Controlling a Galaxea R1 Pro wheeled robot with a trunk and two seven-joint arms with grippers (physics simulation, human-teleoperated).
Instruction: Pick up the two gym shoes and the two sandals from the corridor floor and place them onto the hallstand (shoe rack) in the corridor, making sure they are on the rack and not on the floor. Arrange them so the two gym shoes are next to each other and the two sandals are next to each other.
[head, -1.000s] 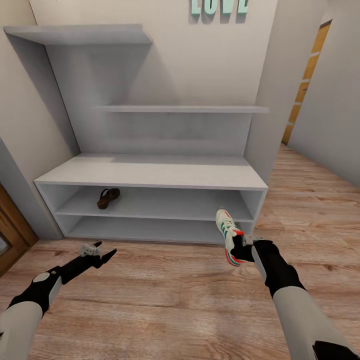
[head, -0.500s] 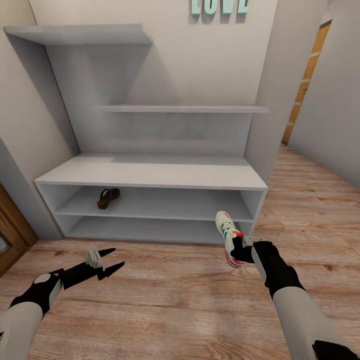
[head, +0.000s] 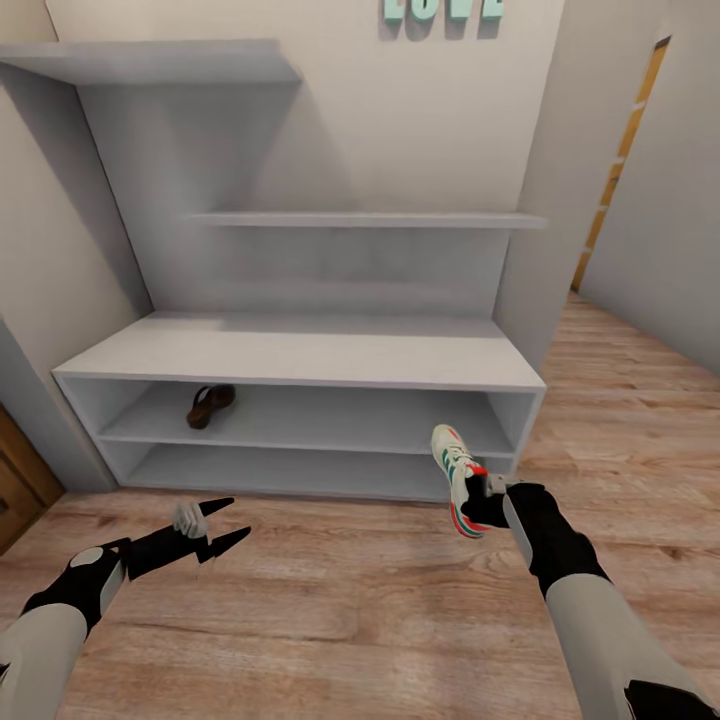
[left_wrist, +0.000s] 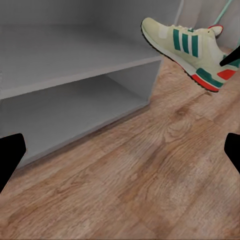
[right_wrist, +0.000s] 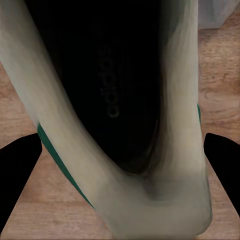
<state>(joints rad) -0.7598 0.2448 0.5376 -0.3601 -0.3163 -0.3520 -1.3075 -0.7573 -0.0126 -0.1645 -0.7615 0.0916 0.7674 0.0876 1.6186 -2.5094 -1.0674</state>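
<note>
Gym shoe (head: 456, 477) between right jaws

Evenly lit, soft simulator render with no glare. The pale grey-white stepped shelf unit (head: 300, 350) casts broad, soft-edged shadows down its back panel, deepest at upper left of the head view; its open slots are dimmer. The light brown wood-plank floor (head: 380, 600) looks slightly smeared. In the right wrist view, the white sneaker's (right_wrist: 120, 115) dark interior is blurred

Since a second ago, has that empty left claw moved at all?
Yes. The left gripper swung right and opened, judged against the hallstand.
</note>
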